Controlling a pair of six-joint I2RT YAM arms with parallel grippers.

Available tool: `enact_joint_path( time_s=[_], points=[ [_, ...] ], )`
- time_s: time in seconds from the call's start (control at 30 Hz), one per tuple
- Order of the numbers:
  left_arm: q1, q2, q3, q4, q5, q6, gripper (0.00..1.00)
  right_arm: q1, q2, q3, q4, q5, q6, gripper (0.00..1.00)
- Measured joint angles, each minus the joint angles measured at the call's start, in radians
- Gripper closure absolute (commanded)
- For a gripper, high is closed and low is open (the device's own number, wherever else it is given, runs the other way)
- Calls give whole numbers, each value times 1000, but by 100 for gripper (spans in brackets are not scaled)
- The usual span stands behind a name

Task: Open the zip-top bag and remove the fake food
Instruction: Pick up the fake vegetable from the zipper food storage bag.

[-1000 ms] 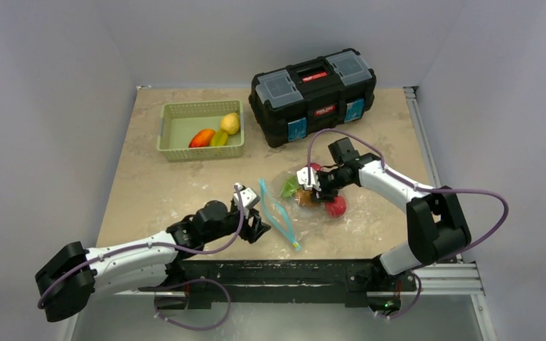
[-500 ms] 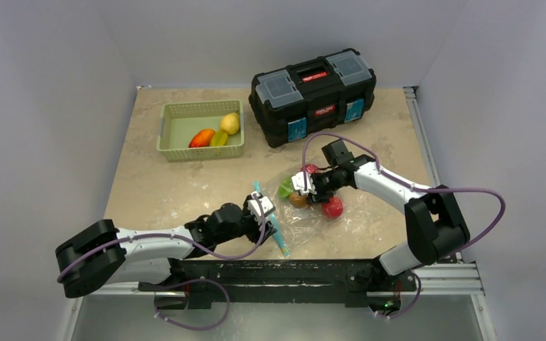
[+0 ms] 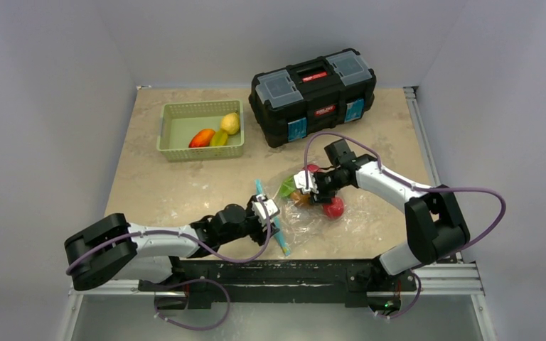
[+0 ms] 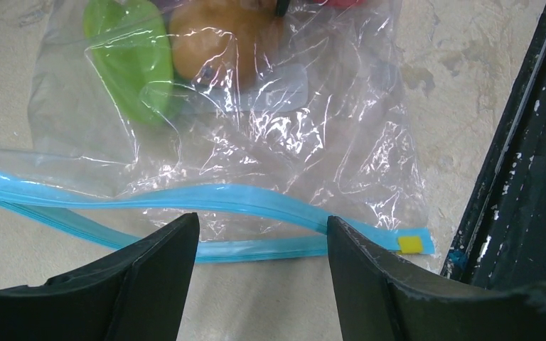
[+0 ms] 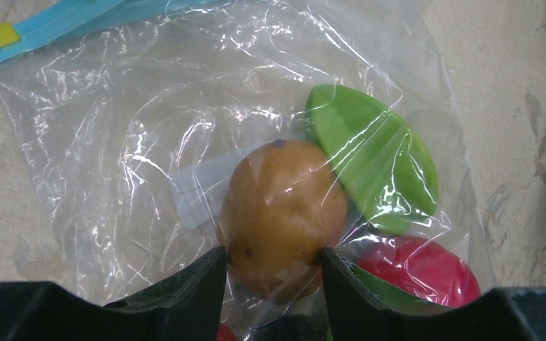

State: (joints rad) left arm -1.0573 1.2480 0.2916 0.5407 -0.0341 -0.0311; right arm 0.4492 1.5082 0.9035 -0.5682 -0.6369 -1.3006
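Left gripper [image 4: 259,229] spread wide and empty astride the blue zip strip [image 4: 220,193], right gripper [image 5: 270,259] parted, gripping nothing visible, over a brown fruit [image 5: 284,213] inside the bag [image 5: 114,142] near the table's front edge — mouth seemingly part-open, food not yet out.

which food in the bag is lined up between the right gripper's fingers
The round orange-brown fruit, centred in the right gripper's gap inside the zip-top bag. The green piece and the red one sit off to one side.
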Motion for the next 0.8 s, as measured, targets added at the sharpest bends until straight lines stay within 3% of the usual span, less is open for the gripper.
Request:
enact_joint_path(
  time_s=[0.23,0.33,0.43,0.63,0.8],
  points=[
    [0,-155,-29,-35,-32,0,29,-20,-6,0,-33,-10,6,47],
    [-2,-293,-49,-81,-57,-12,20,-20,-19,0,-56,-25,8,47],
    [-3,-420,-69,-132,-97,-45,1,-20,-35,0,-73,-47,10,47],
    [-3,-571,-133,-229,-193,-159,0,-20,-42,0,-85,-61,10,46],
    [-2,-591,-159,-286,-197,-168,4,-35,-42,0,-87,-57,10,46]
  ],
)
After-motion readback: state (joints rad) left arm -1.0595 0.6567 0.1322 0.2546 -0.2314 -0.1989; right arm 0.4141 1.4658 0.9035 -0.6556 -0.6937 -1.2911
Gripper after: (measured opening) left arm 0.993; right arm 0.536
